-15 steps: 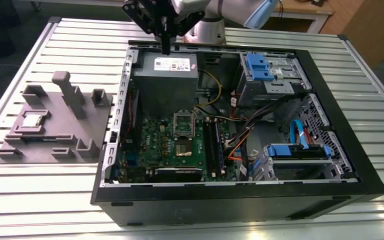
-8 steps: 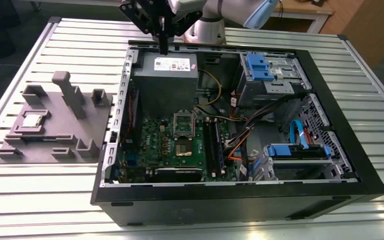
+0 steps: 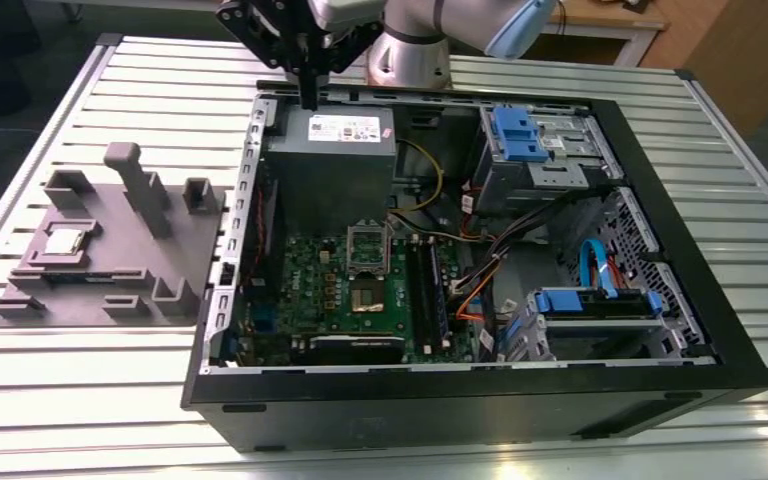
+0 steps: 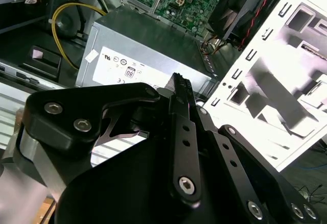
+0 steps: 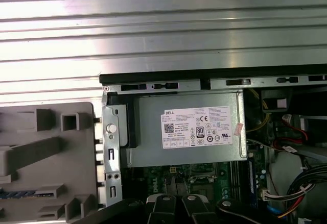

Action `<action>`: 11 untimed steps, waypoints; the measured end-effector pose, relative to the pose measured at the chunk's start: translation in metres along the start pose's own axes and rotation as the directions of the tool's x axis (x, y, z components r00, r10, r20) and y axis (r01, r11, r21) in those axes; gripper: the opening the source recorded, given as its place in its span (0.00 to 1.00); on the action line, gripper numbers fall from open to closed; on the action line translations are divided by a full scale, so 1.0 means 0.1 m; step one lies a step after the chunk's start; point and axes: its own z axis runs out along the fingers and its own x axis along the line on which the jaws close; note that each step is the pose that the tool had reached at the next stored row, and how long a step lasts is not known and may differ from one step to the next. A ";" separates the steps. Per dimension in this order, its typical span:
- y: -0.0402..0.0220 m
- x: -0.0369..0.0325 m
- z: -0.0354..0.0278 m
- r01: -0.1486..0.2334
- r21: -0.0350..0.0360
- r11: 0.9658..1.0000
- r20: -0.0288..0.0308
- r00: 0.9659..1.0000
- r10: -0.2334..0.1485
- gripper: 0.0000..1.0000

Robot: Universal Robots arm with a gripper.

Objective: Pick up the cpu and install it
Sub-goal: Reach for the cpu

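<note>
Pickup is the step in hand, as I judge it: the cpu (image 3: 64,242) sits on the grey moulded plate (image 3: 191,250) and the fingers hold nothing. To do it well from my seat, I would bring the gripper (image 3: 308,95) straight down over the chip. The jaws should be set just wider than the chip and squared to two opposite sides. I would take it by the thin rim, not the shiny top, and keep clear of the upright blocks that stand round it on the plate. The chip is flat and sits low, so I expect little to grip. A level, gentle close should matter more than force, and a tilted lift could snag it on its seat.

Starting from the exterior view's left, the cpu lies well apart from the gripper, off to that side of it, lower and nearer the camera. Its plate rests on the ribbed worktop (image 3: 91,400). The gripper hangs above the far edge of the power supply (image 3: 328,170), just inside the far wall of the open computer case (image 3: 491,405). Its fingers are drawn together to one narrow tip with nothing between them. Below it and toward the camera, the motherboard (image 3: 357,290) shows what I take for the bare socket (image 3: 368,243), nearer the gripper than the cpu is.
</note>
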 end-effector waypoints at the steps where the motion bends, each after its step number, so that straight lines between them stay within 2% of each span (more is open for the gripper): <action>1: 0.000 0.002 0.000 0.000 0.000 1.000 0.000 1.000 0.000 0.10; 11: -0.002 0.031 0.000 0.000 0.000 1.000 0.000 1.000 0.000 0.10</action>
